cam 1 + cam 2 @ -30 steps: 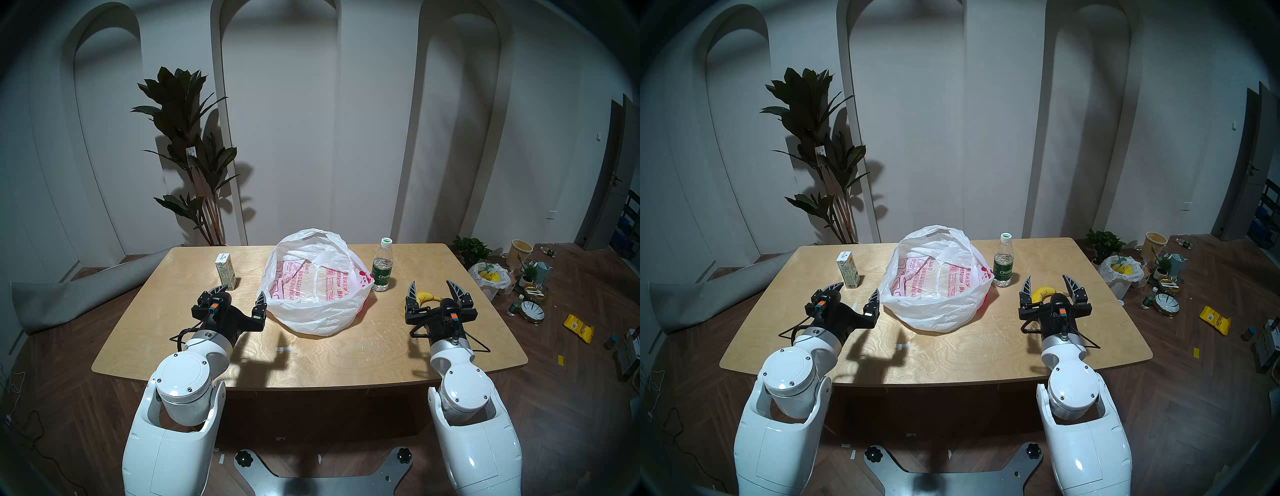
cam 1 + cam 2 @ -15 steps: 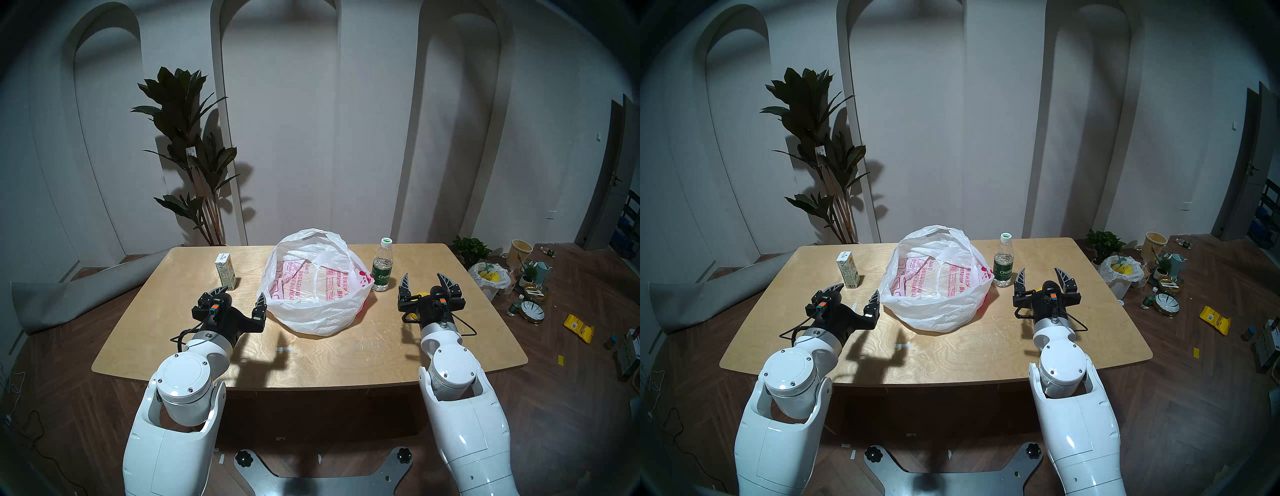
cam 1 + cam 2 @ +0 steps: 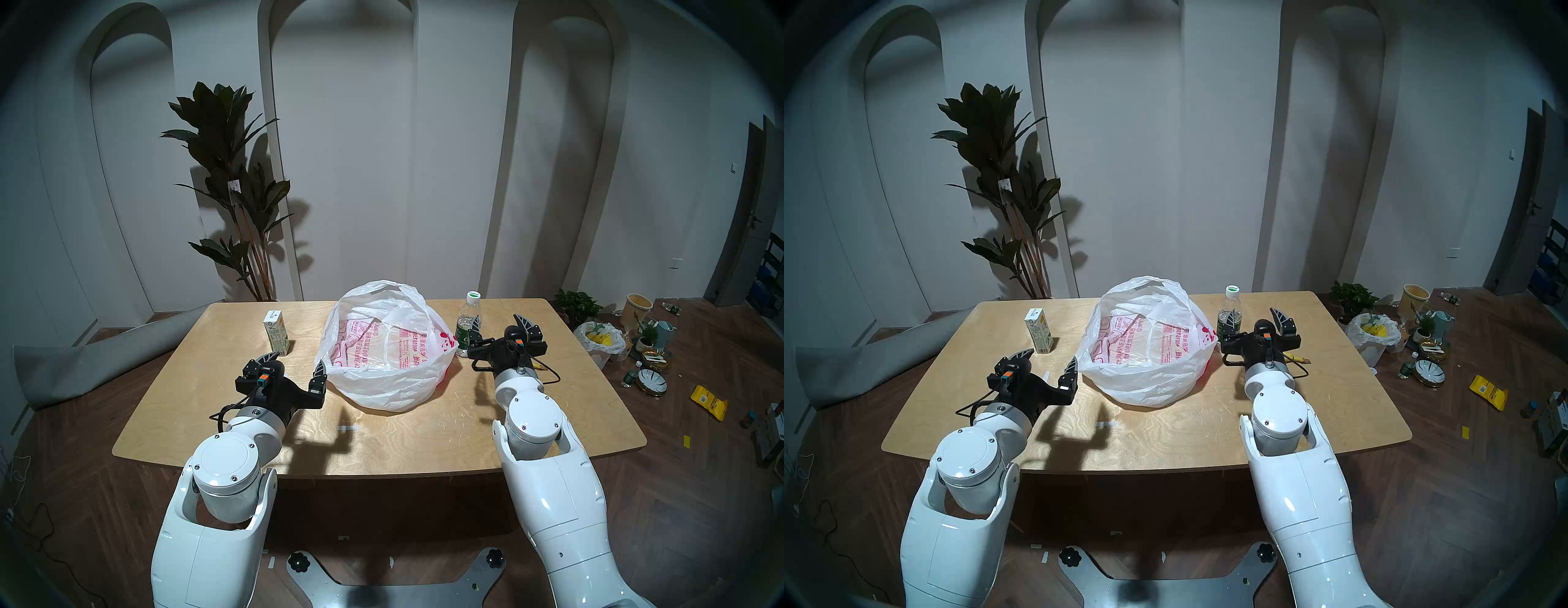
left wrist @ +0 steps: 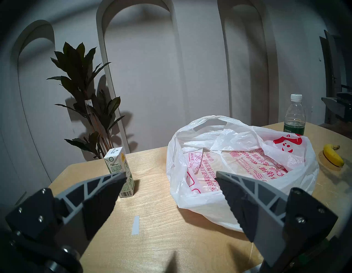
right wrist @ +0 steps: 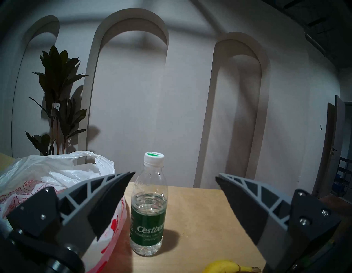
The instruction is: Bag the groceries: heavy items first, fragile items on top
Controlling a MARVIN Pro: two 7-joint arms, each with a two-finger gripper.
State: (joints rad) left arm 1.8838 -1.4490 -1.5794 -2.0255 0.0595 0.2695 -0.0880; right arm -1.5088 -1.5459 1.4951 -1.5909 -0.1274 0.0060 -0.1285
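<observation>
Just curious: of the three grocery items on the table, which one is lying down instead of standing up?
The banana, flat on the table right of the bag. The water bottle and the drink carton both stand upright.

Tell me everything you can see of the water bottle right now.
The water bottle is clear plastic with a white cap and a dark green label reading "Cestbon". It is part full and stands upright on the wooden table, close beside the white bag; whether they touch is unclear. The banana lies nearer the camera. The open right gripper frames the bottle without touching it.
</observation>
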